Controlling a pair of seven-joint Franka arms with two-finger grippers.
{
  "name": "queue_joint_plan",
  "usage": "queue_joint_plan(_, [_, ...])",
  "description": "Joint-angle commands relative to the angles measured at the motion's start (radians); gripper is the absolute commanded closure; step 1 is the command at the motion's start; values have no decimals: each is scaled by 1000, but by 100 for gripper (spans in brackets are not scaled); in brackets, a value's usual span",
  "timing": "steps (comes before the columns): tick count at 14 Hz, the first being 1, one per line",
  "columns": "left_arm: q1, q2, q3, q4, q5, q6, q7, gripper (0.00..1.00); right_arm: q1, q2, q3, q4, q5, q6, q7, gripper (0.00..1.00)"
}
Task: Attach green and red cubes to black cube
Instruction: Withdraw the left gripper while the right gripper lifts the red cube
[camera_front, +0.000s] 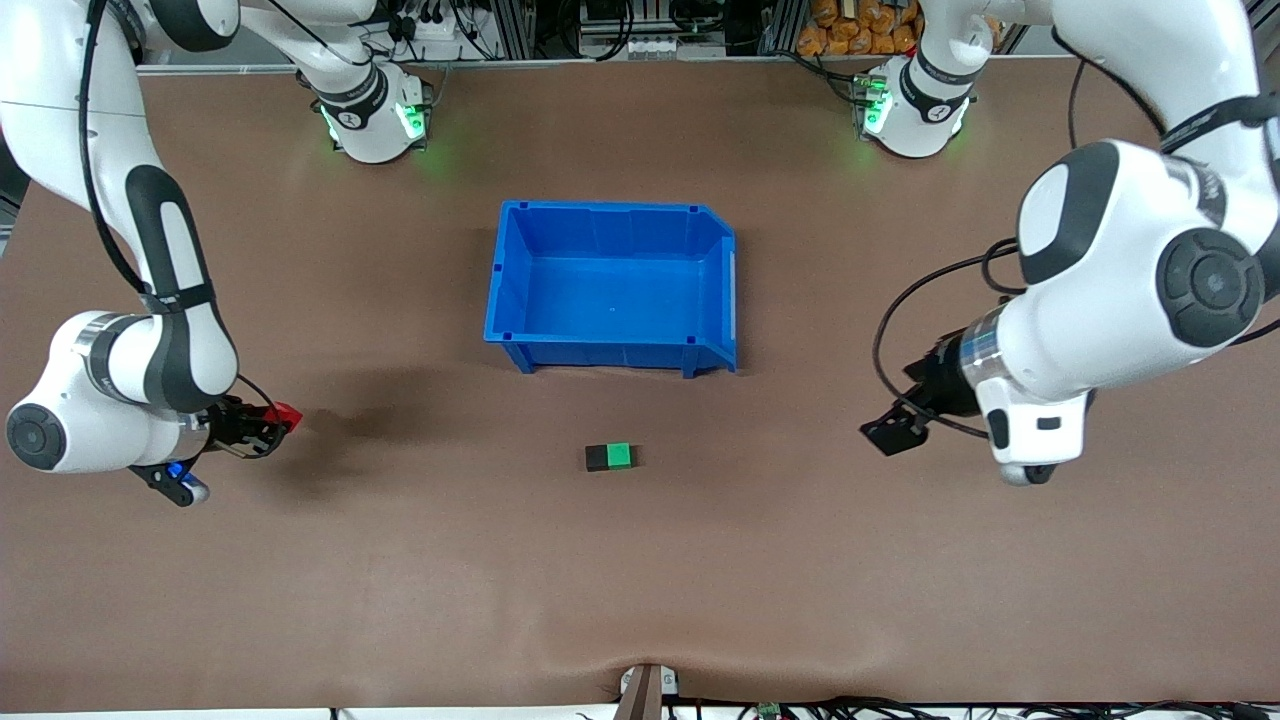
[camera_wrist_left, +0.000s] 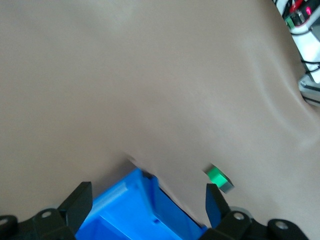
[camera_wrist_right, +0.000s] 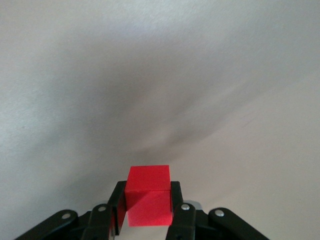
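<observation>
With the right pincer (camera_front: 272, 424) clamped on the red cube (camera_front: 287, 414) over its bench (camera_front: 640, 580) end, and the left pincer (camera_front: 893, 428) waiting spread apart, a skewed approach could shove the joined green cube (camera_front: 620, 455) and black cube (camera_front: 598, 458) — near the blue bin (camera_front: 520, 290) — apart.

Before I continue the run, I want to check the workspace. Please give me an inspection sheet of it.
Surface: brown table, a slight wrinkle at the camera edge.
Job's things: green cube touching black cube, nearer the camera than the blue bin; red cube held.
Clutter: nothing seen.
End effectors: right end effector shut on red cube, toward the right arm's end; left end effector open, waiting.
Cables: black cable looping by the left arm.
Surroundings: equipment past the bases.
</observation>
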Motion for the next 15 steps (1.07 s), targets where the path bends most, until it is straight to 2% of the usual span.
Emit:
queue_joint_plan(1, [2,-66,-3,-41,64,-37,53,0,20,-31,-1,-13,13,-12,70,100])
queue_joint_plan(3, [34,-97,-4,-41,72,-98,114,0,37,-31,-1,-13,14,-12,121,100])
queue_joint_plan(9, [155,-166,-18,-50,72,-152,309,0,94,-33,6,-11,14,-12,257,100])
queue_joint_plan(12, [282,-231,-114,-129,74,-141,379,0,110,-33,7,-11,71,-8,285,100])
queue_joint_plan(15, [331,-368,-122,-282,104,-91,531,0,121,-33,7,-10,74,-8,313,100])
